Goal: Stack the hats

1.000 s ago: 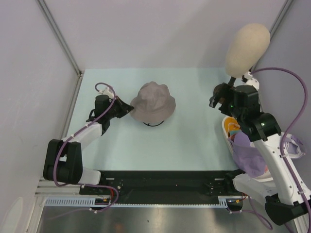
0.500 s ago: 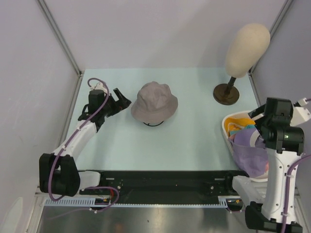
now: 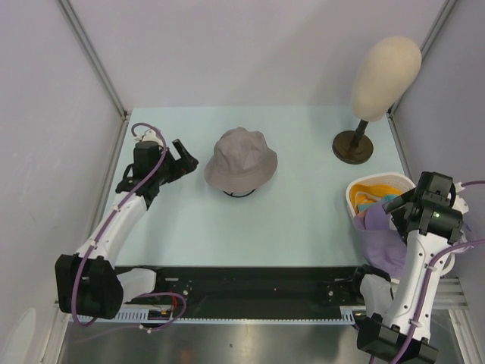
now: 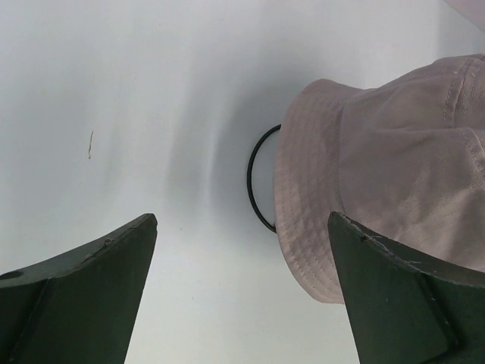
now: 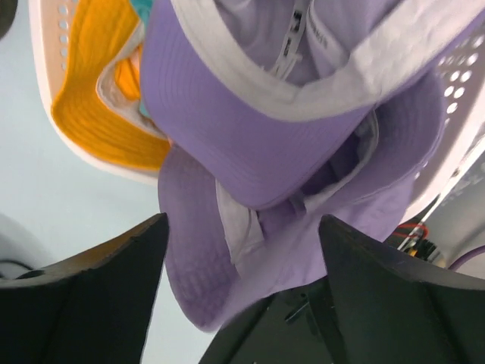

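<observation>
Tabletop [image 3: 303, 220] is holding the taupe bucket hat [image 3: 241, 159] well apart from the right-edge basket [image 3: 351, 199]. Left gripper [image 3: 186, 161] is gaping beside its brim, right gripper [image 5: 242, 227] above the purple cap [image 5: 250, 136].

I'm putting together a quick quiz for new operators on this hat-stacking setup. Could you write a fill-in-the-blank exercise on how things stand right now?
1. The taupe hat rests on the table with its crown facing ___.
2. The left tool, beside that hat, has its jaws ___.
3. The right tool, above the white basket containing the orange hat, holds ___.

Missing words: up; open; nothing.
</observation>
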Robot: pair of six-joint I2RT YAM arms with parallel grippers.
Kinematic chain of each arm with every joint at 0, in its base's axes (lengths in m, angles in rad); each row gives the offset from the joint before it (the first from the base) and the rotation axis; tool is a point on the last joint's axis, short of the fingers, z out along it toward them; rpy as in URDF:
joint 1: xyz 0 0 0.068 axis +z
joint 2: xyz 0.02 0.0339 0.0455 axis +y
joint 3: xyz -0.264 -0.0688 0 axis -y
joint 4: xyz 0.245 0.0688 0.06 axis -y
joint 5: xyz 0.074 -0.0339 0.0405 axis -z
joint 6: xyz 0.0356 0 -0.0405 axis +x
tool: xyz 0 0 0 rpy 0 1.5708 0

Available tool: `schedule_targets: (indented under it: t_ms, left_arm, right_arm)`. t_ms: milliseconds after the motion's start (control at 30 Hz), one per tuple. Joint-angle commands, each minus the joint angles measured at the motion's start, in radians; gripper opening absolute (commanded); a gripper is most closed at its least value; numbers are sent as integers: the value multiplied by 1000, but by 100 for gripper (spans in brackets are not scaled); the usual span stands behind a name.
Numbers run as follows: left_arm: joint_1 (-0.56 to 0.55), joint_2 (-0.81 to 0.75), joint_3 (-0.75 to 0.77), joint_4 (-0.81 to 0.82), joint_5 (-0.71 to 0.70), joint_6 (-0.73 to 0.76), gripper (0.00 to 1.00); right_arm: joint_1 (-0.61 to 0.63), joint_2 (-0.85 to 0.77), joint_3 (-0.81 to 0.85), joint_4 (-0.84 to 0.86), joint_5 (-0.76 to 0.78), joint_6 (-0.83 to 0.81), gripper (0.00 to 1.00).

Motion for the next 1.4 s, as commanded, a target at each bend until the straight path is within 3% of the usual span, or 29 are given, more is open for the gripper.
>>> schedule_targets:
  t_ms: [0,267,667,767,800,900,1067,1367]
  left_arm:
    - [-3,-33,41,-12,-4,20,100]
    - [-8,-35,55,-12,7,15,100]
    - [-18,-49,35,2,30,-9,100]
    - [-22,-55,39,-3,30,-11,100]
    - [-23,-56,44,-3,32,-12,100]
    - [-28,-58,52,-6,30,-11,100]
    - [-31,-55,55,-5,30,-12,100]
    - [-41,-58,55,-2,33,-12,100]
  right_arm:
    - [-7,-21,-17,-84,-100,10,77]
    - [-7,-22,91,-172,-78,-8,76]
    - [-7,-105,-61,-165,-140,42,66]
    - [-7,-104,-66,-128,-163,30,43]
    - [-7,-99,-55,-119,-178,20,24]
    - [-8,-85,6,-87,-262,-31,0]
    - [-8,-64,197,-77,-400,-47,0]
    - [-8,-38,423,-154,-365,-22,0]
